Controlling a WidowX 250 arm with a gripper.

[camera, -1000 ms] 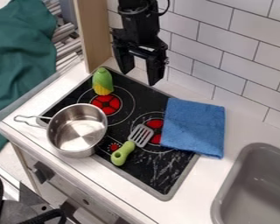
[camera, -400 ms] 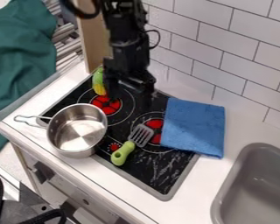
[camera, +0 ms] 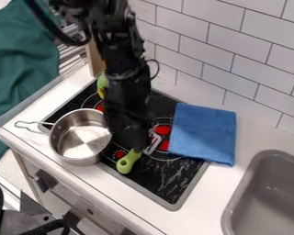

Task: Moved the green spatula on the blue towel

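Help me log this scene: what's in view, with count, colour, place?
spatula: one, green and grey, on stove
towel: one, blue, on stove's right edge
pot: one, silver, stove's left
corn: one, green-yellow, stove's back left
stove: one, black, centre
counter: one, white, around stove
sink: one, grey, lower right
tiles: many, white, upper right
cloth: one, green, upper left
panel: one, tan, upper left
cables: at least two, black, lower left
arm: one, black, from top
gripper: one, black, over stove
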